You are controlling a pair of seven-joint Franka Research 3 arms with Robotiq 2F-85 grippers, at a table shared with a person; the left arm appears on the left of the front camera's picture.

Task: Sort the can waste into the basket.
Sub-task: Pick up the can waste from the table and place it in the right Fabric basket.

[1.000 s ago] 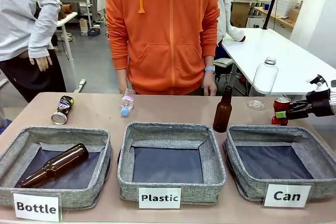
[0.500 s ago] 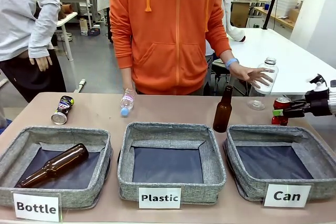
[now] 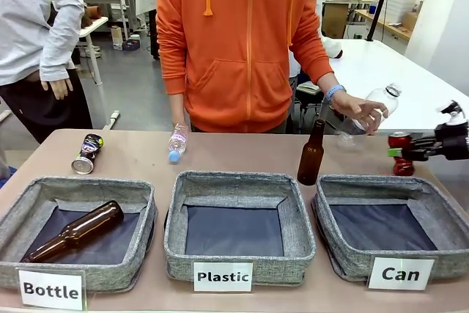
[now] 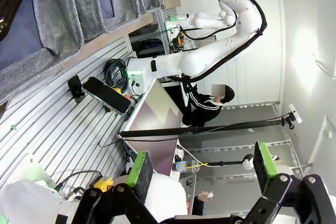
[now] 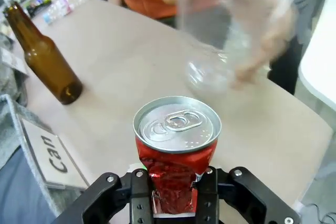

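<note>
Red can (image 3: pixel 400 141), silver top up, is clamped around the middle of its body by the R gripper (image 3: pixel 396 154). The jaws are narrow, and in the R wrist view the can's wall looks creased where they squeeze. It sits just behind the far rim of the "Can" basket (image 3: pixel 344 254), not yet over it; can't tell if it's off the table. The black printed can (image 3: pixel 87 153) lies on its side far L, near the "Bottle" basket (image 3: pixel 80 185).

L gripper (image 4: pixel 199 169) is wide open and holds nothing, aimed away from the table.

Risks: thin wall may buckle more and the can slip or tip. A person's hand (image 3: pixel 360 110) w/ a clear plastic bottle (image 3: pixel 385 98) is close by, so a swing could clip it. An upright brown bottle (image 3: pixel 311 155) stands beside the basket and could get knocked.

Surface: tan table (image 3: pixel 242 153), 3 grey baskets in a row. Room: bright lab, white tables, other people behind.
</note>
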